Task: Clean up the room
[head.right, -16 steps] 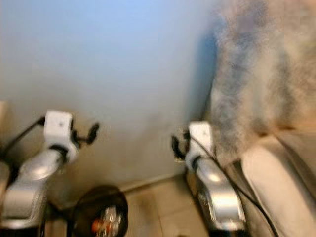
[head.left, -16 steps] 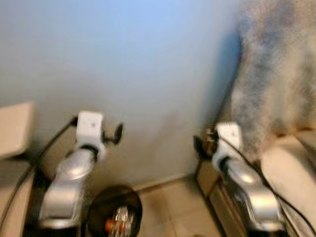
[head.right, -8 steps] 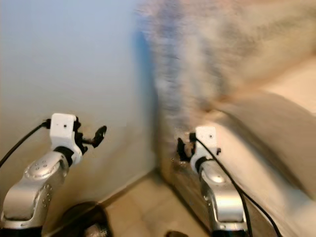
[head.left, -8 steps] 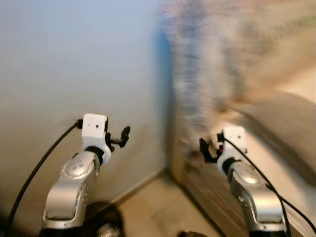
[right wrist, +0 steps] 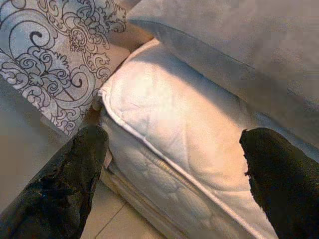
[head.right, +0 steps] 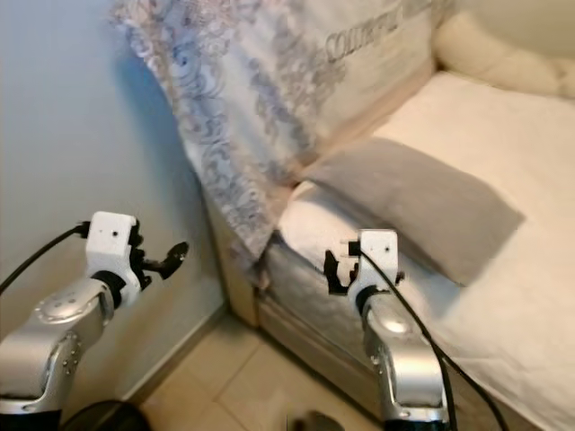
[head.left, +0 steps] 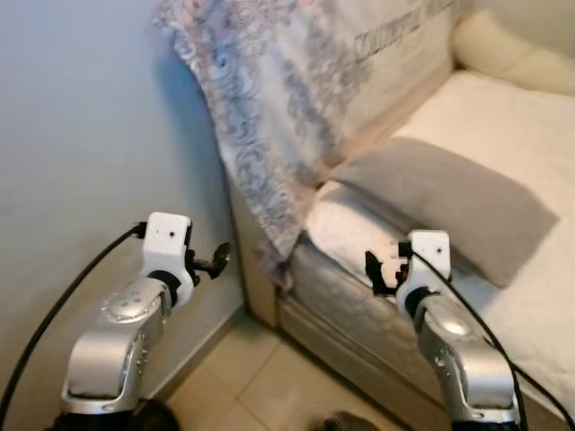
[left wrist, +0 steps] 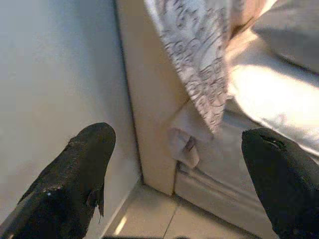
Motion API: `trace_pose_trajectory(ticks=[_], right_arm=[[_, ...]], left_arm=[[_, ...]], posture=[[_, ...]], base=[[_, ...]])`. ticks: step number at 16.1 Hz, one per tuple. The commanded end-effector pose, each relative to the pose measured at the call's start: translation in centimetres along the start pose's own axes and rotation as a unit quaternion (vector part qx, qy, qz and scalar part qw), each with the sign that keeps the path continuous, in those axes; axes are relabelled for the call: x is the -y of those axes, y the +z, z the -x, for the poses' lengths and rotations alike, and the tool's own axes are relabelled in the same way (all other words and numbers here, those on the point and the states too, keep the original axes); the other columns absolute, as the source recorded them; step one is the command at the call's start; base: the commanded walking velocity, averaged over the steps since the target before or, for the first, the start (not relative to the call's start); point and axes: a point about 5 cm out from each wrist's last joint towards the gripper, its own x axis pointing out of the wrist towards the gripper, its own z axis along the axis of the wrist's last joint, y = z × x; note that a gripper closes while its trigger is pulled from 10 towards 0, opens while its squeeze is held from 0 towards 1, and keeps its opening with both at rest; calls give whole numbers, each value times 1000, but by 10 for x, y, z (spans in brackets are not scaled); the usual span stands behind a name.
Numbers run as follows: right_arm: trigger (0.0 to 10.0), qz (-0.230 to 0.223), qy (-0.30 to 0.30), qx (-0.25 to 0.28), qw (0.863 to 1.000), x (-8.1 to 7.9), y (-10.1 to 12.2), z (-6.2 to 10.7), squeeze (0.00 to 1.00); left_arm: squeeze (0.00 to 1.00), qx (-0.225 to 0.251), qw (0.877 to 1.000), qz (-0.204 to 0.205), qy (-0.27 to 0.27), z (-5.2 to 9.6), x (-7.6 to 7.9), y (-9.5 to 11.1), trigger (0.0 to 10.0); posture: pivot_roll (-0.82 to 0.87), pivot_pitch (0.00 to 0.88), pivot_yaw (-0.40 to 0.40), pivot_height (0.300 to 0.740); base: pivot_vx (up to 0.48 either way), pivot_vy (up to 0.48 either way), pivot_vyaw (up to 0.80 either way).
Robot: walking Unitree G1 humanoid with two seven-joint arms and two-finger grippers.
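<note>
Both pincers, left pincer [left wrist: 174, 174] and right pincer [right wrist: 169, 174], gape empty before the bed [head.left: 359, 233]

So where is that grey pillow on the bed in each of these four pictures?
Left eye view: the grey pillow lies right of centre on the white mattress.
Right eye view: same spot, nearer the middle.
Left wrist view: a corner of it at the top right edge.
Right wrist view: it spans the upper right.
Shared landmark: the patterned throw hanging over the bed's corner beside the pillow.
</note>
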Motion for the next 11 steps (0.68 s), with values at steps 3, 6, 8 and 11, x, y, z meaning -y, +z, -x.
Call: trace_pose_trajectory(ticks=[3, 6, 8, 11], right_arm=[[10000, 2, 4, 9, 1000, -1, 7, -2, 1000], [10000, -4, 8, 4, 1000, -2, 6, -2, 1000], [10000, -3, 8, 4, 1000, -3, 6, -2, 1000], [10000, 1, 2, 6, 1000, -1, 6, -3, 1000]], left_arm=[[1000, 1, 1000, 5, -26, 0, 8, 1, 10000], [1000, -5, 999, 26, -34, 0, 7, 3, 10000], [1000, 0, 999, 38, -28, 1, 6, 4, 10000], [1000, 16, 999, 35, 17, -2, -3, 11, 10000]], posture=[[53, 0, 33, 740], [55, 0, 32, 740], [57, 0, 33, 740], [58, 0, 33, 740]], base=[[0, 0, -735], [0, 0, -738], [0, 0, -734], [0, 0, -733]])
